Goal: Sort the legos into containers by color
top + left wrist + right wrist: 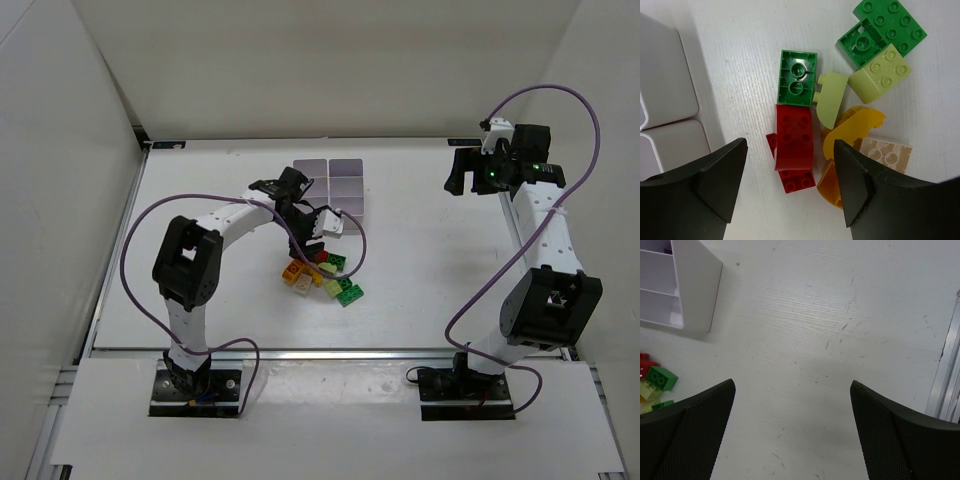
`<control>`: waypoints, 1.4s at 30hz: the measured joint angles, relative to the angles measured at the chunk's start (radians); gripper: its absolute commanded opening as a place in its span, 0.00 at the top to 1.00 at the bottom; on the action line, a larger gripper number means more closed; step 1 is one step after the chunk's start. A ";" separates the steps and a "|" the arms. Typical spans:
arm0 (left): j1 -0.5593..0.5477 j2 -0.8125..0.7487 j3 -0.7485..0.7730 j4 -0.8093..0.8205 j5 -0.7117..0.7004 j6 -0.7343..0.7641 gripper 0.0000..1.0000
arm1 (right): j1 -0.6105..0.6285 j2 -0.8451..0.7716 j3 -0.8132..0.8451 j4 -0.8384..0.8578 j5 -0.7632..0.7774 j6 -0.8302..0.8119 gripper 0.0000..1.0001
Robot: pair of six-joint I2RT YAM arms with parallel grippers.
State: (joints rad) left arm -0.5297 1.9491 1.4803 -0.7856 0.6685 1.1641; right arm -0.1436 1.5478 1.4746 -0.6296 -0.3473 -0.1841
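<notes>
The legos (pixel 322 276) lie in a loose pile on the table, just in front of the containers (pixel 336 186). My left gripper (pixel 312 248) hangs over the pile, open and holding nothing. In the left wrist view its gripper (pixel 790 150) frames a curved red brick (pixel 793 135) lying on a flat red brick (pixel 799 180). Around these lie a green brick (pixel 797 77), a green plate (pixel 885 27), two lime pieces (pixel 880 75), a yellow arch (pixel 855 127) and an orange piece (pixel 829 187). My right gripper (pixel 460 175) is open over bare table at the far right.
A pale translucent brick (pixel 887 155) lies beside the yellow arch. The containers' wall (pixel 665 75) stands close on the left of the left gripper. In the right wrist view the containers (pixel 695 285) and a few legos (pixel 660 377) sit far left. The table's metal edge (pixel 945 375) runs along the right.
</notes>
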 measured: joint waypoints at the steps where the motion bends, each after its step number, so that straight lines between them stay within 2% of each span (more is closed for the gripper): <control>1: 0.000 0.003 -0.001 -0.002 -0.003 0.002 0.19 | 0.000 0.000 0.000 0.001 0.000 -0.001 0.01; 29: 0.006 0.052 -0.006 0.000 -0.023 0.006 0.26 | 0.000 0.032 0.000 0.003 0.000 -0.007 0.01; 32: 0.006 0.052 -0.006 0.000 -0.024 0.005 0.39 | 0.000 0.032 0.000 0.003 0.000 -0.008 0.01; 34: 0.006 0.053 -0.006 0.000 -0.024 0.001 0.55 | 0.000 0.032 0.000 0.004 0.000 -0.008 0.01; 36: 0.006 0.056 -0.006 0.000 -0.030 0.000 0.62 | 0.000 0.032 0.000 0.004 0.000 -0.008 0.01; 38: 0.006 0.058 -0.006 0.003 -0.030 0.003 0.68 | 0.000 0.032 0.000 0.004 0.000 -0.007 0.01; 42: 0.006 0.058 -0.007 0.004 -0.031 0.002 0.70 | 0.000 0.032 0.000 0.006 -0.001 -0.007 0.01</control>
State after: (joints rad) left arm -0.5232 2.0068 1.4734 -0.7818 0.6380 1.1656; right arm -0.1436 1.5799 1.4746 -0.6239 -0.3481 -0.1913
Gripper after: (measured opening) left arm 0.467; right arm 0.988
